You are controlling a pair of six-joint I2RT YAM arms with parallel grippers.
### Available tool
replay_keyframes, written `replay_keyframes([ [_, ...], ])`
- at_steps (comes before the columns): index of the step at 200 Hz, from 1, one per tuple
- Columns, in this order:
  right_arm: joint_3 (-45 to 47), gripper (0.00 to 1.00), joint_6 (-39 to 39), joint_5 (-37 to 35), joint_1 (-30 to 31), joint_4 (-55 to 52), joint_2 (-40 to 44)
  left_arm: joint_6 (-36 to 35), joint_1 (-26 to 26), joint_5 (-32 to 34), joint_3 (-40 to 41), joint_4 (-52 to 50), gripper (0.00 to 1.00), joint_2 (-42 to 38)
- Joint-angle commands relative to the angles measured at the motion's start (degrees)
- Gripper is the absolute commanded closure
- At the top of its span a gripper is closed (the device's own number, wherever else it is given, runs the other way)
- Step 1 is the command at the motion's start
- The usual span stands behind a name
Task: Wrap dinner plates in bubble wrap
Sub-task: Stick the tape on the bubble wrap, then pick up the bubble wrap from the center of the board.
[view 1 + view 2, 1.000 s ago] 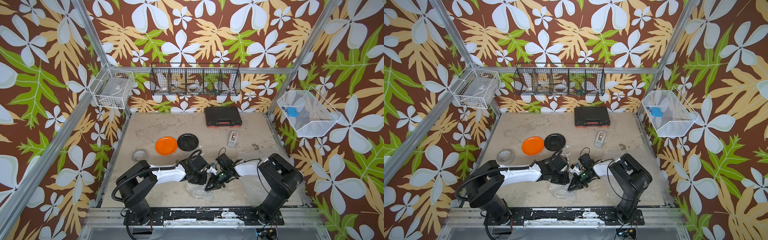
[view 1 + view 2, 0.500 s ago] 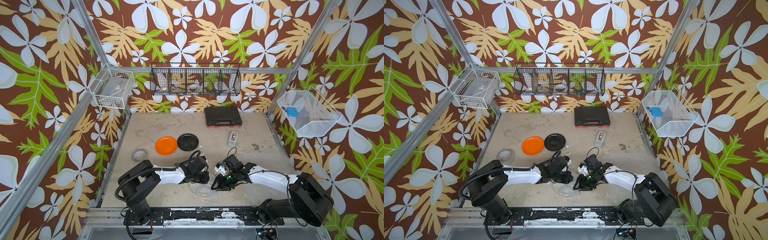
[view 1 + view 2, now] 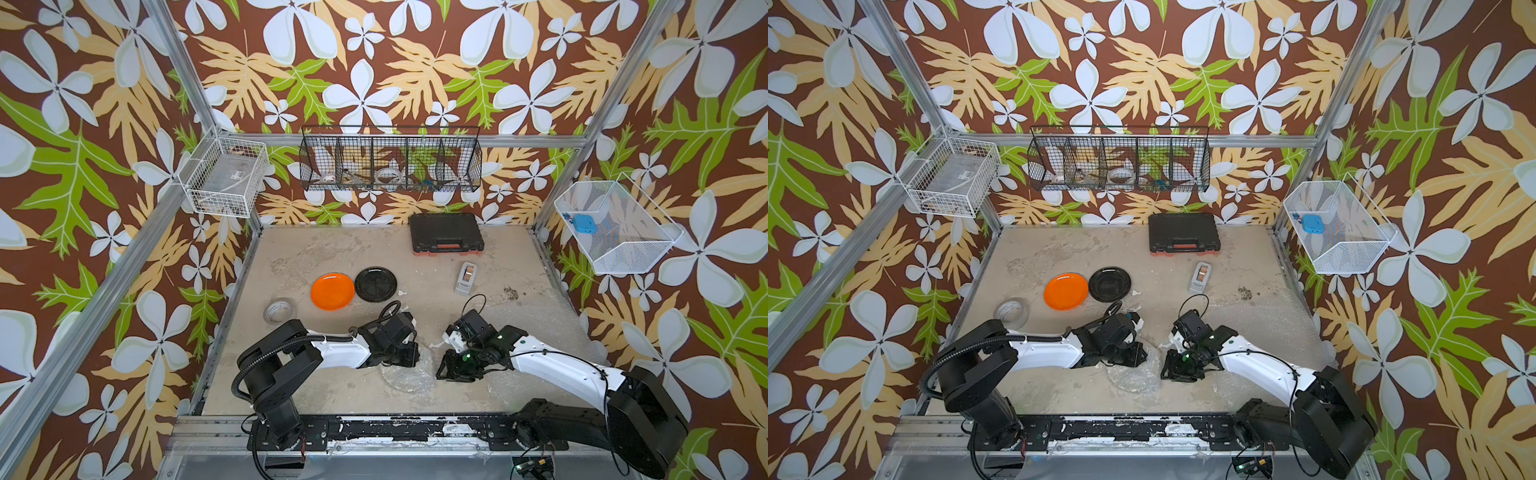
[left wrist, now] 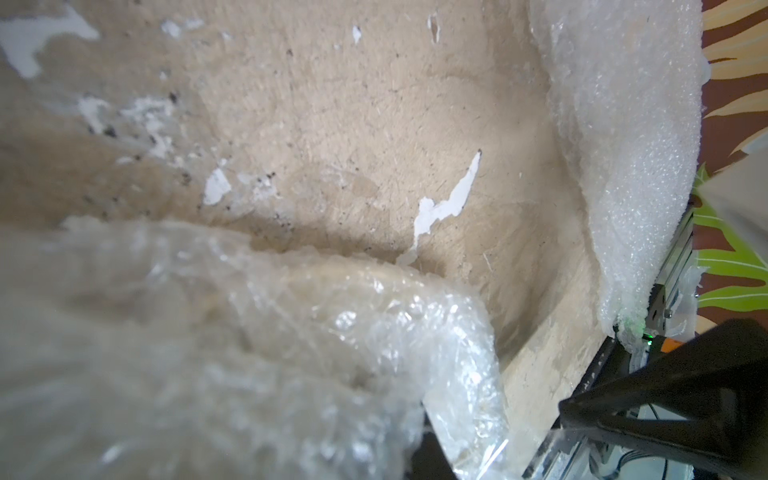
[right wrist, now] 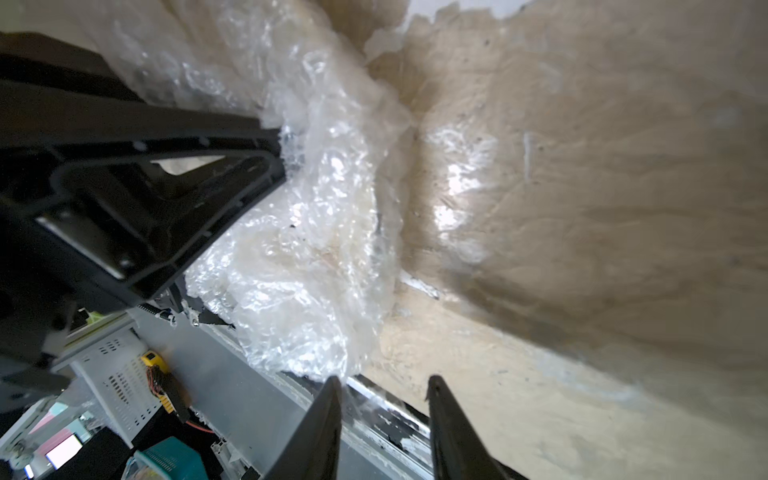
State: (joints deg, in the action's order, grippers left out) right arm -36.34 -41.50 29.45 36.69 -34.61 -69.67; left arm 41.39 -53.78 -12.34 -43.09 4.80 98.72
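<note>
An orange dinner plate (image 3: 332, 291) and a black one (image 3: 375, 284) lie bare at mid-table, also the orange plate (image 3: 1065, 291) in both top views. Near the front lies a crumpled bundle of bubble wrap (image 3: 405, 376) with a pale round rim (image 4: 374, 274) showing through it. My left gripper (image 3: 399, 358) sits on the bundle's far edge, shut on the bubble wrap (image 5: 316, 199), which drapes over its wrist camera. My right gripper (image 5: 382, 415) stands open just right of the bundle, with nothing between its fingers (image 5: 328, 424). A flat bubble wrap sheet (image 3: 534, 316) lies at the right.
A clear tape roll (image 3: 279, 311) lies left of the plates. A grey tape dispenser (image 3: 466, 277) and a black case (image 3: 446, 232) sit further back. Wire baskets (image 3: 390, 160) hang on the walls. The front rail (image 5: 249, 386) runs close under the bundle.
My right gripper has opened and come off the bundle, drawing back to the right as its arm stretched out low. The left gripper still holds the wrap, slightly lower.
</note>
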Motion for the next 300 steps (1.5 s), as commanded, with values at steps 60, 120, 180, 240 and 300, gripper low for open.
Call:
replay_keyframes([
  [60, -8.31, 0.89, -1.79, 4.2, 0.3, 3.73, -1.6, -1.31, -0.08, 9.0, 0.82, -24.79, 0.86, 3.49],
  [120, -0.68, 0.93, -0.31, -1.28, 0.34, 8.91, -9.54, -1.13, -0.07, 8.95, 1.16, -24.85, 0.86, 3.06],
  [180, 4.78, 0.96, -1.22, -0.12, 0.34, 14.75, -12.44, -0.9, -0.01, 8.84, 1.61, -24.4, 0.86, 3.24],
  [240, -2.14, 0.79, 1.04, -9.22, 0.23, -1.88, -1.89, -0.85, -0.06, 8.82, 1.87, -24.22, 0.86, 2.8],
  [300, 4.95, 0.61, -8.93, 9.59, 0.18, 18.06, -2.19, -0.82, -0.05, 8.23, 1.78, -23.96, 0.86, 2.54],
])
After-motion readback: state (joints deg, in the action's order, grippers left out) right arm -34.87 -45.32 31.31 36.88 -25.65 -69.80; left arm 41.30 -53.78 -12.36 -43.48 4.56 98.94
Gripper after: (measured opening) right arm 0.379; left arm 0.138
